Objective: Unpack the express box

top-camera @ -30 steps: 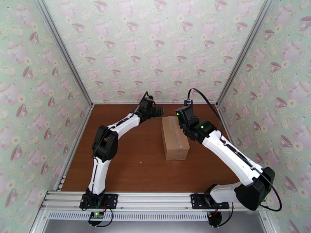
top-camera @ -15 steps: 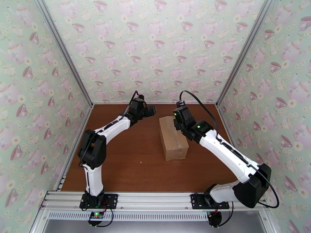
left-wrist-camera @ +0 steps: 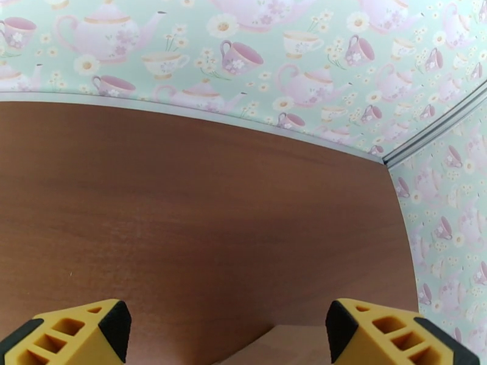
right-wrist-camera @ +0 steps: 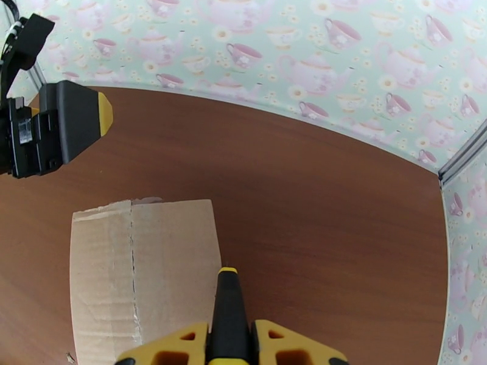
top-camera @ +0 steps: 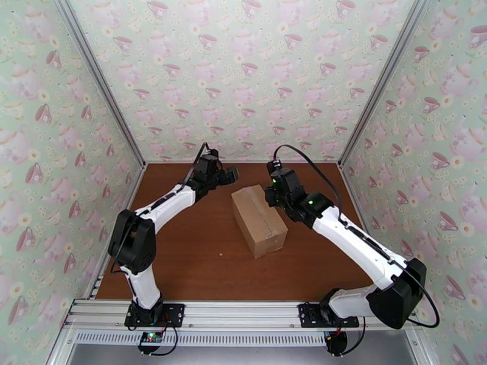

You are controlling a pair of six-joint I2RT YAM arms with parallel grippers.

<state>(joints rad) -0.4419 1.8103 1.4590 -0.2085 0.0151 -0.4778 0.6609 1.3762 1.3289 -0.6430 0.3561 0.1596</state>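
Left tool [top-camera: 231, 175] hangs with its jaws spread wide and nothing between them, at about 11 o'clock from the express box [top-camera: 259, 221]. Its wrist view adds two yellow latticed fingertips [left-wrist-camera: 79, 333] and, low between them, a pale cardboard corner. The brown carton lies near the middle of the wood-grain counter [top-camera: 195, 257], its long axis running from 11 to 5 o'clock. Its flaps are down and a ragged seam runs along the top, so the contents are hidden. The right wrist view brings out corrugation ribs that the overhead view blurs. Right tool [top-camera: 268, 194], at the box's 1 o'clock corner, is closed on nothing, and the yellow tip of its black fingers reaches the carton's right edge; contact cannot be judged. Teapot-patterned wallpaper [top-camera: 243, 68] lines the walls.
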